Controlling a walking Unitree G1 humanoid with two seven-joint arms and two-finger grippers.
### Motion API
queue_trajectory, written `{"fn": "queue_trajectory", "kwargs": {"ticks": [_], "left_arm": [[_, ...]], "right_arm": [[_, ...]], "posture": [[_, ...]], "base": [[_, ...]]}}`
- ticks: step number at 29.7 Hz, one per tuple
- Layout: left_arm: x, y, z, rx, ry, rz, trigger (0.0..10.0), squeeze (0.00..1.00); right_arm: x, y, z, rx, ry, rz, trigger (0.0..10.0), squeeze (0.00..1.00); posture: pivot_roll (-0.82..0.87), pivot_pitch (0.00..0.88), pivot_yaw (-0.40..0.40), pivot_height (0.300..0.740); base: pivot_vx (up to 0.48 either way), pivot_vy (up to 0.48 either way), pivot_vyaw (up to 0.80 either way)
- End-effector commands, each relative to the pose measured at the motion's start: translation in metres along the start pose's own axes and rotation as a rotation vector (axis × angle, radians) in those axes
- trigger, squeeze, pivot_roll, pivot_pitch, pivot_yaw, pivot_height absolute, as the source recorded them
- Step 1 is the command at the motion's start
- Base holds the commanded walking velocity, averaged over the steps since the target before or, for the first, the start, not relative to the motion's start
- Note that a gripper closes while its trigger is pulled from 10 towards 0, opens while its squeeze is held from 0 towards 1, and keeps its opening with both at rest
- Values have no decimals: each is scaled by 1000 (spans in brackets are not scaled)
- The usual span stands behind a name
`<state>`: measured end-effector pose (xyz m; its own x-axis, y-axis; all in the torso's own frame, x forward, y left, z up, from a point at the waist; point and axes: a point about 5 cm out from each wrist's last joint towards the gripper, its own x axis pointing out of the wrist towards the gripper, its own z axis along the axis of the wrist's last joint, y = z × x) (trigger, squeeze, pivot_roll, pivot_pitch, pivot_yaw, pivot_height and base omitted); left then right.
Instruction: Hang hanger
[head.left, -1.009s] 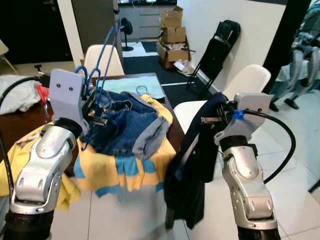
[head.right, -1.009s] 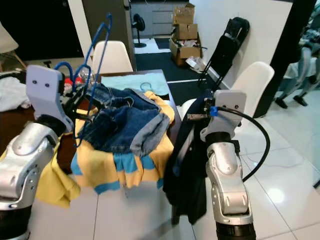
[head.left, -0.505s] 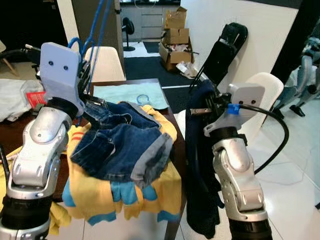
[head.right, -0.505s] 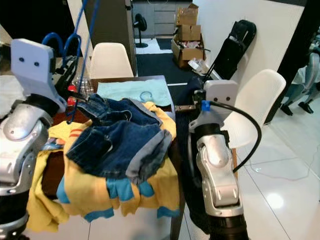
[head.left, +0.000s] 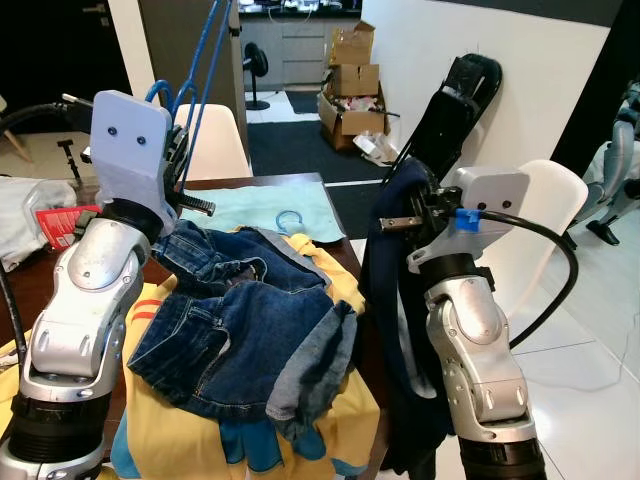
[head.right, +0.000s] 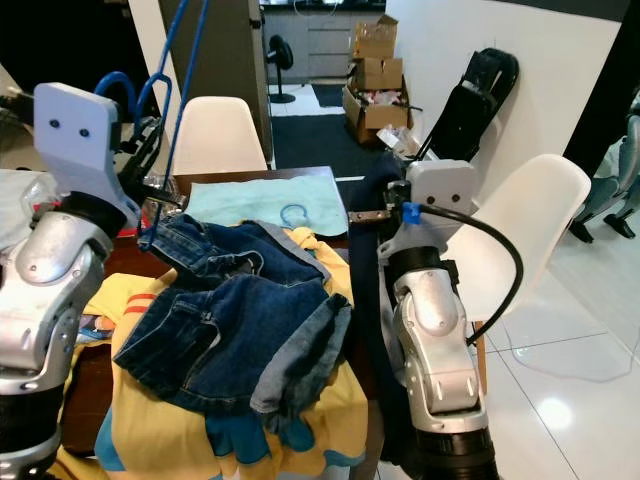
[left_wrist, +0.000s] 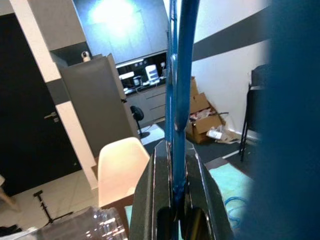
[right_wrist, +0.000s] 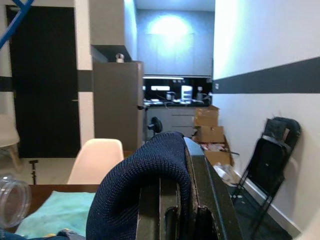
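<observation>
Presently I see the blue hanger (head.left: 205, 70) as a thin blue wire frame, its rods running steeply upward and out past the top of the head views. A denim garment (head.left: 235, 320) lies over a yellow and blue garment (head.left: 330, 415) on the dark wooden table (head.left: 250, 184).

My left gripper (left_wrist: 176, 200) is raised at the left, above the near edge of the table. In the left wrist view, its two black fingers (left_wrist: 155, 195) stand close together with the blue rod pinched between them, so the jaws are closed on the hanger. The rod rises straight out from between the fingertips.

My right gripper (right_wrist: 175, 210) is raised at the right, level with the left one. Its fingers are narrow and clamped on a fold of a dark navy knit garment (head.left: 395, 330), which wraps over the fingertips in the right wrist view and hangs down in front of my right arm.

Further items noted: a pale teal cloth (head.left: 270, 205) with a small blue ring (head.left: 288, 219) on the table's far end, white chairs (head.left: 215, 140) beyond and beside the table, stacked cardboard boxes (head.left: 350, 75) against the far wall, and a folded black chair (head.left: 455, 110) leaning on the white wall.
</observation>
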<state>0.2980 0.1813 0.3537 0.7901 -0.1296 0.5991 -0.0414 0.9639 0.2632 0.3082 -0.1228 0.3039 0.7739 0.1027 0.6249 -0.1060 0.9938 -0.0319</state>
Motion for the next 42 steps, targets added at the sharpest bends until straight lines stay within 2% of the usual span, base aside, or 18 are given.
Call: {"fn": "queue_trajectory", "kwargs": {"ticks": [1,10,17,19,22,23,24,26,30,31,32,33,35,36,38,40,41,42], "left_arm": [[-2,-2,-1,4,8,-6,10000,0],[-4,-4,-6,-37,33,-6,10000,0],[-9,-9,-4,-61,18,-12,10000,0],[-12,5,3,25,-25,92,10000,0],[-15,11,5,63,-32,130,10000,0],[-21,16,5,83,-23,165,10000,0],[-21,16,5,83,-23,165,10000,0],[-36,21,7,139,-13,205,10000,0],[-42,25,12,192,-24,248,10000,0],[-48,36,21,272,-52,325,10000,0],[-48,36,21,272,-52,325,10000,0],[-55,53,33,363,-86,425,10000,0],[-55,53,33,363,-86,425,10000,0],[-60,69,47,467,-117,496,10000,0],[-62,76,52,510,-116,497,10000,0],[-61,78,49,466,-77,454,10000,0],[-58,73,42,390,-39,385,10000,0],[-58,73,42,390,-39,385,10000,0]], "right_arm": [[0,1,4,5,-28,5,10000,0],[3,4,4,-38,-27,66,10000,0],[47,2,7,-136,-22,118,10000,0],[89,16,26,-129,-110,123,10000,0],[105,25,39,-107,-154,121,10000,0],[120,37,58,-72,-217,122,10000,0],[120,37,58,-72,-217,122,10000,0],[138,57,94,9,-319,118,10000,0],[142,63,108,37,-366,109,10000,0],[144,65,116,71,-397,102,10000,0],[144,65,116,71,-397,102,10000,0],[145,65,119,106,-417,95,10000,0],[145,65,119,106,-417,95,10000,0],[145,67,115,117,-412,102,10000,0],[143,71,103,94,-375,129,10000,0],[141,78,83,42,-302,193,10000,0],[134,87,54,-98,-197,270,10000,0],[134,87,54,-98,-197,270,10000,0]], "posture": [[5,131,-4,740],[6,135,-6,740],[-1,135,-25,740],[28,132,-72,740],[43,135,-85,740],[58,137,-99,740],[58,137,-99,740],[83,145,-135,740],[113,150,-161,740],[138,156,-185,740],[138,156,-185,740],[160,168,-204,740],[160,168,-204,740],[170,174,-210,740],[171,177,-207,740],[162,181,-196,740],[157,182,-193,740],[157,182,-193,740]], "base": [[0,0,0],[0,0,0],[0,0,0],[0,0,0],[0,0,0],[0,0,0],[0,0,0],[0,0,0],[0,0,0],[0,0,0],[0,0,0],[0,0,0],[0,0,0],[0,0,0],[0,0,0],[0,0,0],[0,0,0],[0,0,0]]}}
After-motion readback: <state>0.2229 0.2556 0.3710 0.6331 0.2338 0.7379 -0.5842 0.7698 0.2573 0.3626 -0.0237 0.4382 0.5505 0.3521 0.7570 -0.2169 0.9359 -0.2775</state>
